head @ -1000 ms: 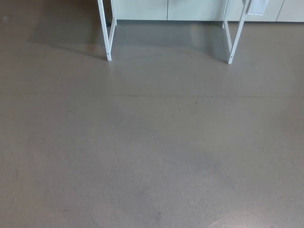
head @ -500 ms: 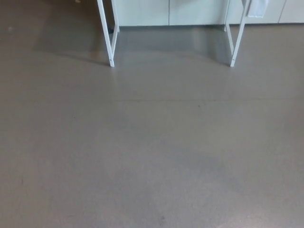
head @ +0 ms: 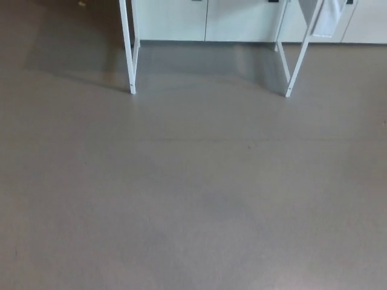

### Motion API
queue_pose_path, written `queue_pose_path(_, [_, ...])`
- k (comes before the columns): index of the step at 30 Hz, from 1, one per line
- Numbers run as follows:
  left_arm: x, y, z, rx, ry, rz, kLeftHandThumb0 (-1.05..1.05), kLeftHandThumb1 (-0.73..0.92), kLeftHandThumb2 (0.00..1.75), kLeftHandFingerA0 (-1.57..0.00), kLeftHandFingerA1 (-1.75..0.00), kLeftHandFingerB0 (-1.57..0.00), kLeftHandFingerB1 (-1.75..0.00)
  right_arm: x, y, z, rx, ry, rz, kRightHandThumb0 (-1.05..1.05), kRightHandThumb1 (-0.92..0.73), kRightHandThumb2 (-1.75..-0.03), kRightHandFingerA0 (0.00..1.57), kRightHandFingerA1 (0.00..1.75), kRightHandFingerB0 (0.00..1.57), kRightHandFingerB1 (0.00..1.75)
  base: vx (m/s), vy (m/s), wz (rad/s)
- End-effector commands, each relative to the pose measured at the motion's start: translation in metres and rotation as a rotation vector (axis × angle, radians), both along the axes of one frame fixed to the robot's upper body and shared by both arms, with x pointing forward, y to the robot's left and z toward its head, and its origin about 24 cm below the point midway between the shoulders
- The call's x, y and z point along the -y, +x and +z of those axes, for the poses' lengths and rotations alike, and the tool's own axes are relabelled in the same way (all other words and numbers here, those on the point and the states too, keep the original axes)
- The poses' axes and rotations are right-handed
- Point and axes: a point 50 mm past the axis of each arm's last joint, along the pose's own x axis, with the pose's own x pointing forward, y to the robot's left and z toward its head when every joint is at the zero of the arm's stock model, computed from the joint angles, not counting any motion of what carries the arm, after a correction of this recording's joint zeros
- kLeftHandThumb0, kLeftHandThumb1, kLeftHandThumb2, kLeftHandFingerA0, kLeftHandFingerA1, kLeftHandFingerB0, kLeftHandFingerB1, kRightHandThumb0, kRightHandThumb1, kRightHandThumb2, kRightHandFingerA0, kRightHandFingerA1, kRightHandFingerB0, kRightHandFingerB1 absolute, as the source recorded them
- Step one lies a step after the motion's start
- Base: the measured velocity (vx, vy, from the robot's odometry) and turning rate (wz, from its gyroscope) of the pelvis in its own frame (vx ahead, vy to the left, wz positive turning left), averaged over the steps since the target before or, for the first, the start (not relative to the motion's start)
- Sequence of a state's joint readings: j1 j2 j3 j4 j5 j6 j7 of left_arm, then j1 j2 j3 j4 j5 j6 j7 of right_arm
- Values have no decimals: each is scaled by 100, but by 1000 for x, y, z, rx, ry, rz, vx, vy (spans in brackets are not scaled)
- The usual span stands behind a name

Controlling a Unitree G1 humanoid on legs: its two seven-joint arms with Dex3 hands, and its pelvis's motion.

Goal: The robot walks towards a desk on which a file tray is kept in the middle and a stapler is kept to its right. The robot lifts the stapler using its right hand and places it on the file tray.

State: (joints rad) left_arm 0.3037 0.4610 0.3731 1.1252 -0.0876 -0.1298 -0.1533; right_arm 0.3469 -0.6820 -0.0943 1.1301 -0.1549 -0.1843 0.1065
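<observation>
Head view gave me mostly bare grey floor (head: pixel 193 199). The camera was tipped down so far that only the foot of the desk reached the top of the picture: one white desk leg (head: pixel 129 60) on the robot's left and a second leg (head: pixel 295 67) on its right, both planted on the floor with a soft shadow (head: pixel 205 60) between them. Behind them ran a row of pale cupboard doors (head: pixel 172 18). A white sheet (head: pixel 328 18), paper or cloth, I could not tell which, hung beside the right leg.

The desk top was cut off above the frame, so the stapler and the file tray were both out of sight. By the task they should have sat up there, tray in the middle and stapler to its right, but I could not confirm it. Neither the right hand nor the left hand showed anywhere, so I could not say whether either was wide, narrow or holding anything. I guessed they were kept low and out of frame because nothing was within reach.

The desk stood well apart from the robot, with a wide stretch of floor between them. I took this for the walking stage, the lift and the placing not yet begun. The next move called for closing that gap squarely between the two legs, then raising the view to find the stapler
</observation>
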Motion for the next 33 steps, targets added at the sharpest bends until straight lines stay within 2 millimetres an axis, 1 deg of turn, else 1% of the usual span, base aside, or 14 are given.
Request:
queue_pose_path(1, [0,3,1,21,21,-16,-65,35,75,-64,-56,-62,-51,6,8,7,24,-14,15,-74,-75,-62,9,32,13,26,225,-8,15])
queue_pose_path(5, [2,3,0,34,18,-7,-64,35,75,-64,-56,-62,-51,7,10,8,27,-17,20,-74,-75,-62,9,32,13,26,231,-113,10])
queue_pose_path(7, [2,2,-1,24,11,3,-72,34,74,-67,-55,-65,-49,7,10,9,26,-18,21,-74,-75,-62,9,32,13,26,342,-226,24])
queue_pose_path(8, [2,2,-1,23,13,-2,-73,34,74,-68,-55,-65,-49,7,11,9,27,-19,21,-74,-75,-62,9,32,13,26,417,-304,-71])
queue_pose_path(14, [3,2,-2,37,11,1,-70,34,74,-67,-55,-64,-50,8,14,10,32,-21,23,-74,-75,-62,9,32,13,26,330,-147,21])
queue_pose_path(15, [3,2,-2,38,10,2,-73,32,73,-70,-55,-66,-49,8,14,10,33,-21,24,-74,-75,-62,9,32,13,26,307,-21,-1])
queue_pose_path(24, [3,2,-3,38,10,2,-72,33,73,-69,-55,-66,-49,9,18,11,39,-24,30,-74,-75,-62,9,32,13,26,412,117,-23])
queue_pose_path(25, [3,3,-3,39,9,4,-74,30,73,-72,-55,-68,-48,9,19,11,41,-24,31,-74,-75,-62,9,32,13,26,544,171,-71])
queue_pose_path(26, [3,3,-3,34,11,5,-74,30,73,-72,-55,-68,-48,9,19,11,41,-24,31,-74,-75,-62,9,32,13,26,549,181,-35])
queue_pose_path(29, [4,1,-3,36,9,-6,-74,33,74,-70,-54,-66,-48,10,21,12,42,-26,35,-74,-75,-62,9,32,13,26,424,123,-6])
queue_pose_path(30, [4,0,-4,41,2,10,-73,32,72,-70,-54,-67,-48,10,21,13,42,-27,36,-74,-75,-62,9,32,13,26,331,40,3])
queue_pose_path(31, [4,0,-4,37,0,14,-70,40,54,-74,-46,-76,-43,10,21,13,42,-28,37,-74,-75,-62,9,32,13,26,351,40,7])
queue_pose_path(32, [4,0,-4,29,2,11,-70,40,54,-74,-46,-76,-43,10,21,13,42,-28,37,-74,-75,-62,9,32,13,26,293,17,8])
queue_pose_path(33, [4,0,-5,19,3,9,-87,25,72,-81,-48,-85,-47,10,22,13,42,-28,37,-74,-75,-62,9,32,13,26,311,-36,12])
